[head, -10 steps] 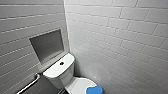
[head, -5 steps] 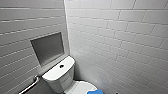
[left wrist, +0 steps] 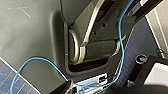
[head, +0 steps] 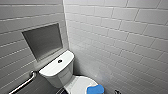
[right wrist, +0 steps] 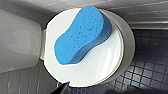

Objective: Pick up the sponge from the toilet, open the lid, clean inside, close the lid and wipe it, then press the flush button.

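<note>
We counted 1 sponge (right wrist: pixel 82 35) lying flat on the shut lid (right wrist: pixel 110 62) of 1 toilet (head: pixel 61 75), 1 flush button (head: pixel 60 61) mid tank top (head: pixel 51 68), 1 grab rail (head: pixel 23 83) beside it. Right gripper (right wrist: pixel 62 88) hung over the lid, off the sponge; it was released, same w/ left gripper (left wrist: pixel 65 88).

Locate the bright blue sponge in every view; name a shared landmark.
Head view: bright blue soft sponge at bottom edge, on the white oval plastic lid.
Right wrist view: sponge large, lying across that lid.
Left wrist view: blue cable, dark tiled floor.
Shared landmark: the lid.
</note>
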Controlling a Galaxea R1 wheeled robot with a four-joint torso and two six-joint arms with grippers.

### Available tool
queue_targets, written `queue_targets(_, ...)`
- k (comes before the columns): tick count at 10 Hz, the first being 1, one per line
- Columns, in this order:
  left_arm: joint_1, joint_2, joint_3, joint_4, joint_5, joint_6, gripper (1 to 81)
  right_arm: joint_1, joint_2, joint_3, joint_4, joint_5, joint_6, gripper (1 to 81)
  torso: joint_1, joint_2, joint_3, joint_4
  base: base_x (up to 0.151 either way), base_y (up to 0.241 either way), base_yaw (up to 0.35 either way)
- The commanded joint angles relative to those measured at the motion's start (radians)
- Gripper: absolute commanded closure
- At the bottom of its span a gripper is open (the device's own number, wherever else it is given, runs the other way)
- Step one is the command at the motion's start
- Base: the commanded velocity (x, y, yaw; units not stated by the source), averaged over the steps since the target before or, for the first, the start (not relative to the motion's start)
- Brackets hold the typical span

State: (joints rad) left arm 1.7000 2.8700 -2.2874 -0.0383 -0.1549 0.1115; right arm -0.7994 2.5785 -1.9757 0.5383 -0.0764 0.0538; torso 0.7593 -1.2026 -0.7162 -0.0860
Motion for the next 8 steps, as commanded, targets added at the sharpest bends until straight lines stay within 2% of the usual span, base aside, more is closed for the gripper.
queue_targets(1,0.013,-0.003,0.017,-0.008,0.072,0.008,1.0,0.139,-0.009,0.012,0.022,-0.051,0.003,1.0,0.063,-0.097,-0.091,0.0,0.0,0.0,0.0)
queue_targets(2,0.013,-0.003,0.017,-0.009,0.072,0.008,1.0,0.15,0.004,0.012,0.023,-0.051,0.004,1.0,0.087,-0.135,-0.127,0.0,0.0,0.0,0.0)
queue_targets(3,0.011,-0.001,0.017,-0.012,0.072,0.008,1.0,0.166,0.014,0.011,0.028,-0.051,0.015,1.0,0.109,-0.171,-0.067,0.0,0.0,0.0,0.0)
queue_targets(4,0.013,0.0,0.017,-0.014,0.072,0.008,1.0,0.186,0.036,0.009,0.034,-0.051,0.047,1.0,0.127,-0.198,-0.09,0.0,0.0,0.0,0.0)
queue_targets(8,0.013,0.002,0.017,-0.017,0.071,0.005,1.0,0.189,0.105,-0.06,0.038,-0.051,0.191,1.0,0.21,-0.33,-0.108,0.0,0.0,0.0,0.0)
